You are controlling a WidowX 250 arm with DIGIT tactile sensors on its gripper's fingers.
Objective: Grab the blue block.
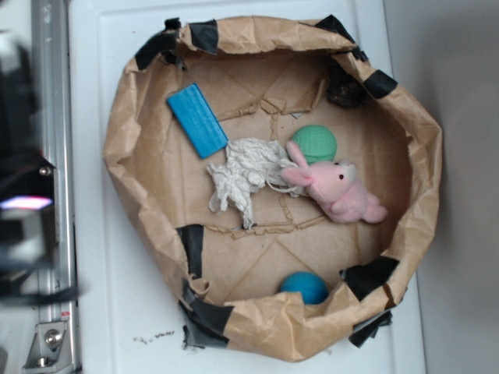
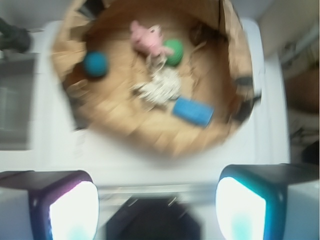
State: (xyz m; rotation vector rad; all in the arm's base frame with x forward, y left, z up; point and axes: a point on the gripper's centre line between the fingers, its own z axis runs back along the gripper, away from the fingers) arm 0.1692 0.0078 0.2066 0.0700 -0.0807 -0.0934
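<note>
The blue block is a flat bright-blue slab lying on the brown paper floor of the basket, at its upper left in the exterior view. In the blurred wrist view it lies at the basket's near right. My gripper is open and empty, its two white pads wide apart. It hangs outside the basket, over the white surface, well short of the block. In the exterior view only a dark blurred part of the arm shows at the left edge.
A brown paper basket with black tape patches holds a white rag, a green ball, a pink bunny toy and a small blue ball. A metal rail runs along the left.
</note>
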